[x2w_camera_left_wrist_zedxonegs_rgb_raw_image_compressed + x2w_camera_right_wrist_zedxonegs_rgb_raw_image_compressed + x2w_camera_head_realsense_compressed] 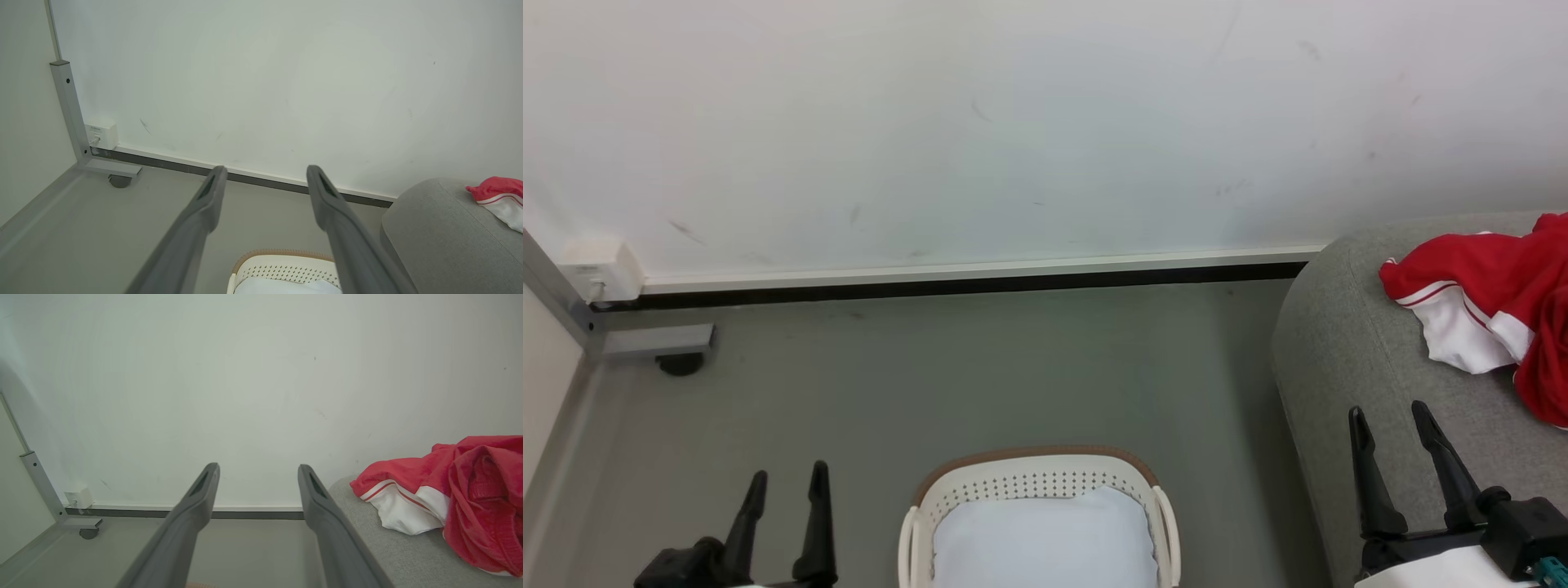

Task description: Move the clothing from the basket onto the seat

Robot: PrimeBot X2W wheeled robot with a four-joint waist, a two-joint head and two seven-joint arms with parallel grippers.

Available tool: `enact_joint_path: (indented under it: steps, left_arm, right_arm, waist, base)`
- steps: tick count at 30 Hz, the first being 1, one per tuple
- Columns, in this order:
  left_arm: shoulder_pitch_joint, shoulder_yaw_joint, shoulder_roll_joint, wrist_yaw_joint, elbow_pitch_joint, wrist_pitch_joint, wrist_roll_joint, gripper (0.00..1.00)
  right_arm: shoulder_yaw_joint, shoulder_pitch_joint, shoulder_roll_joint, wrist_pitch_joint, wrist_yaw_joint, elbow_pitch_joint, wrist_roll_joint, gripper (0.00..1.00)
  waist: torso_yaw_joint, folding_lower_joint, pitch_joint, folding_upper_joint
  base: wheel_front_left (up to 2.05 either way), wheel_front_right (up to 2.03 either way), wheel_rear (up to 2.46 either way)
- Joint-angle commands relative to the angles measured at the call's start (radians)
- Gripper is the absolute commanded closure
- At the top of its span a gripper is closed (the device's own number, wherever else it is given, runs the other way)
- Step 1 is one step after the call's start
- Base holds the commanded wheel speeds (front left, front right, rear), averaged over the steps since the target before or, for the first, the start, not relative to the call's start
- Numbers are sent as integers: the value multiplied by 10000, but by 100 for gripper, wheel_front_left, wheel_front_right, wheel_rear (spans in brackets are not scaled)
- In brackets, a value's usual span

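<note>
Far left: a grey metal frame foot (658, 339) on a dark caster is standing on the floor (980, 367), beside a small white box (596, 269) at the base of the wall (1013, 122). Lower left: I am holding my left gripper (789, 474) above the floor, its two dark fingers spread apart and gripping nothing. Centre: the basket (1037, 454) is sitting on the floor just right of that gripper, and a white piece of clothing is lying inside it. Right: the sofa (1347, 343) is standing near the basket; my right gripper (1387, 410) is hovering over its rounded end, fingers likewise spread and empty. Far right: other clothing (1478, 286) is lying bunched on the sofa, the red piece with white panels and stripe trim towards the sofa's end, a plain red piece overlapping it on the right, apart from both grippers.
</note>
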State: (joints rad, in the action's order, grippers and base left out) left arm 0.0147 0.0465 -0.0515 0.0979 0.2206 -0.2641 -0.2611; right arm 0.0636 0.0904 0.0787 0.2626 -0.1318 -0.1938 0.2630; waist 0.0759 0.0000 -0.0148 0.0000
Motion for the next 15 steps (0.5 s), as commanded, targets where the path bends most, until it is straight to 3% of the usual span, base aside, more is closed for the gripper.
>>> enact_joint_path:
  steps: [1, 15]
  left_arm:
    - [53, 36, -12, 64, 55, -3, 85, 0]
    - [220, -90, -2, 190, 230, -3, -81, 0]
  right_arm:
    - [2, 92, -20, 27, 23, -45, -51, 0]
    - [137, 268, -73, 28, 23, -264, -15, 0]
  waist:
    - [-18, 0, -5, 0]
    - [6, 0, -11, 0]
  base:
    - [0, 0, 0]
    - [0, 0, 0]
